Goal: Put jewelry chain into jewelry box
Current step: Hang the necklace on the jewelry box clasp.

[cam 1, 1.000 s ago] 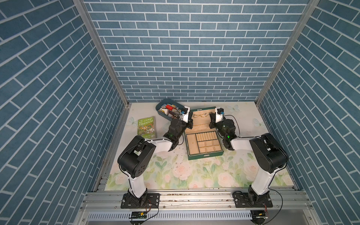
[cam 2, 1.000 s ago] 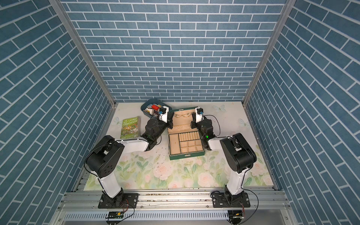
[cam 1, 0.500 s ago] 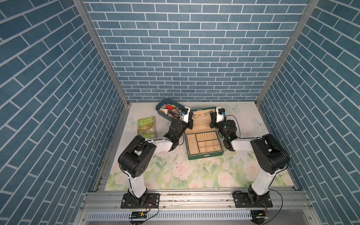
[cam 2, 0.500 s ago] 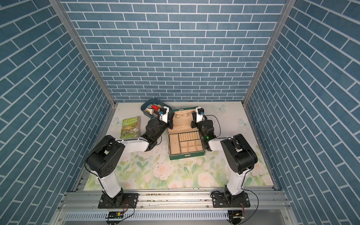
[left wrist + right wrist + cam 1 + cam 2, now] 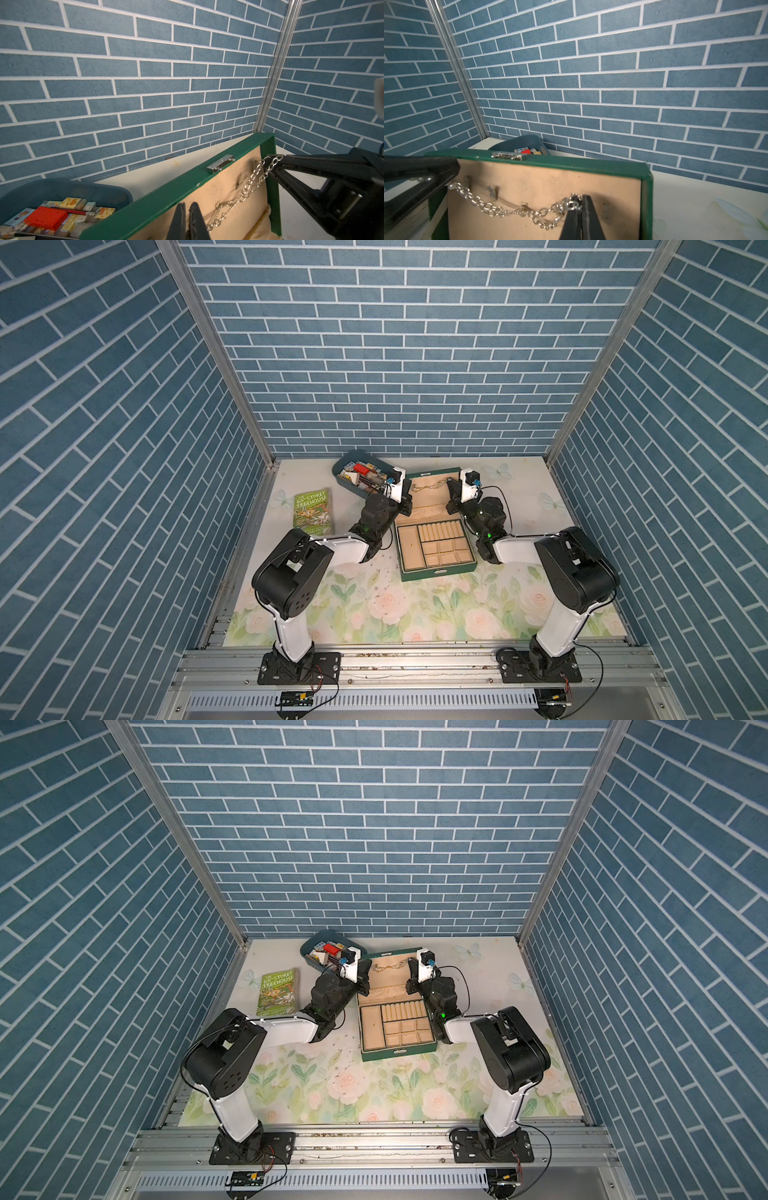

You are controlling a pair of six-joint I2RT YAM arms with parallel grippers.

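The dark green jewelry box point(image 5: 436, 569) point(image 5: 398, 1053) stands open mid-table, its beige-lined lid point(image 5: 166, 197) point(image 5: 571, 162) upright at the back. The jewelry chain point(image 5: 430, 486) point(image 5: 388, 967) point(image 5: 247, 189) point(image 5: 500, 209) stretches in a sagging line across the inside of the lid, above the divided tray. My left gripper point(image 5: 411, 492) point(image 5: 370, 970) point(image 5: 188, 204) point(image 5: 453, 180) is shut at the chain's left end, and the end link sits right at its tip. At the other end my right gripper point(image 5: 449, 483) point(image 5: 409, 965) point(image 5: 581, 199) point(image 5: 270, 164) is shut on the chain's links.
A blue-grey tub point(image 5: 345, 483) of small items stands just behind my left wrist. A green paperback point(image 5: 312, 508) lies at the left. Small hooks dot the lid lining. Brick-pattern walls enclose the back and both sides.
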